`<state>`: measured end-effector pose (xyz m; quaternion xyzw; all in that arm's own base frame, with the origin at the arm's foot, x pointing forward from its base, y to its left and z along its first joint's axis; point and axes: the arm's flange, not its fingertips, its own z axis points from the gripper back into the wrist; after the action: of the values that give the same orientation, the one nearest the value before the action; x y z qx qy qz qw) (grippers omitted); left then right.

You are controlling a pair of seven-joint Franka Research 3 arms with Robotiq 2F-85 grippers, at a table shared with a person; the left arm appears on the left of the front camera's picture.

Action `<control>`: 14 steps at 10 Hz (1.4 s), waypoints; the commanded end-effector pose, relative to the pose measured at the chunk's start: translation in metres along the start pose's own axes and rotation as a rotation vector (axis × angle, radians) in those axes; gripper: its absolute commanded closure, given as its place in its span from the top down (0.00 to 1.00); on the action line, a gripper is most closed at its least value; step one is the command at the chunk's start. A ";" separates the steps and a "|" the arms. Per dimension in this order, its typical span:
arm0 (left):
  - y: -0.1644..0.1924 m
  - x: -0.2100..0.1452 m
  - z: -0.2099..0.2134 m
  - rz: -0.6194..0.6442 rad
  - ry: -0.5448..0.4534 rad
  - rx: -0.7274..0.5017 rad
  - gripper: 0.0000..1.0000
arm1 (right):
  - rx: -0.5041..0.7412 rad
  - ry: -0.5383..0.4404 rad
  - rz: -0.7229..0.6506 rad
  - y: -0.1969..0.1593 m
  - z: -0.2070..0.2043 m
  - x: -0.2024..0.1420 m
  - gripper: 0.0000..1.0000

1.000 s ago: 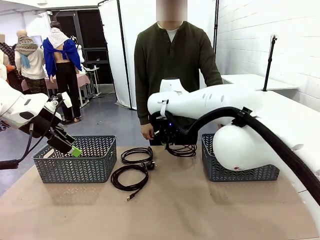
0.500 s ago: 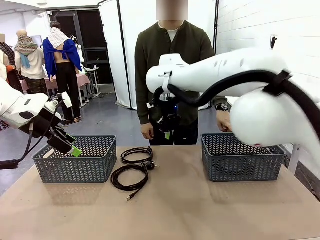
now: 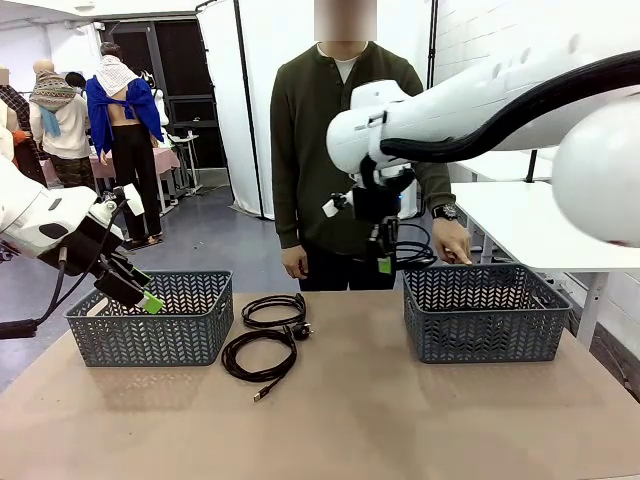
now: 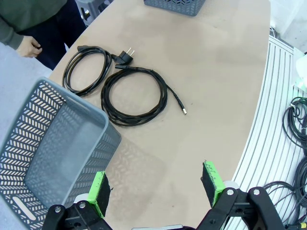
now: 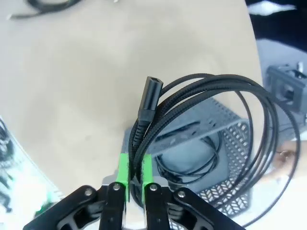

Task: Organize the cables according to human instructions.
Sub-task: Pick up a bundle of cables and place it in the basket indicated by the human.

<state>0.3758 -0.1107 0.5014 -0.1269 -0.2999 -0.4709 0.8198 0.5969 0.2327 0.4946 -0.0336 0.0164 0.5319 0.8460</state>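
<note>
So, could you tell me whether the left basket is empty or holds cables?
Empty: the left wrist view looks down into the basket and shows a bare grey floor; two cables lie outside it on the table.

black cables [image 5: 146, 103], grey herringbone baskets [image 3: 180, 320]

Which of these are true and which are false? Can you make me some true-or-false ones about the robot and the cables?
1. The right gripper is shut on a black cable. True.
2. The left gripper holds a cable too. False: it is open and holds nothing.
3. Two cables lie on the table: the plug cable and the long cable. True.
4. The right basket is empty. False: another cable lies in it.
</note>
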 end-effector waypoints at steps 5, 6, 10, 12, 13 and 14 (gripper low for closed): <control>0.003 -0.004 -0.001 -0.013 -0.013 -0.016 1.00 | 0.010 -0.019 0.064 -0.017 -0.005 -0.050 0.00; 0.003 -0.004 -0.001 -0.013 -0.013 -0.016 1.00 | 0.010 -0.019 0.064 -0.017 -0.005 -0.050 0.00; 0.003 -0.004 -0.001 -0.013 -0.013 -0.016 1.00 | 0.010 -0.019 0.064 -0.017 -0.005 -0.050 0.00; 0.003 -0.004 -0.001 -0.013 -0.013 -0.016 1.00 | 0.010 -0.019 0.064 -0.017 -0.005 -0.050 0.00; 0.003 -0.004 -0.001 -0.013 -0.013 -0.016 1.00 | 0.010 -0.019 0.064 -0.017 -0.005 -0.050 0.00; 0.003 -0.004 -0.001 -0.013 -0.013 -0.016 1.00 | 0.016 -0.030 0.068 -0.014 -0.007 -0.050 0.00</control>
<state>0.3758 -0.1107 0.5014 -0.1268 -0.3000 -0.4709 0.8199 0.5876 0.1811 0.4912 -0.0180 0.0092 0.5609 0.8276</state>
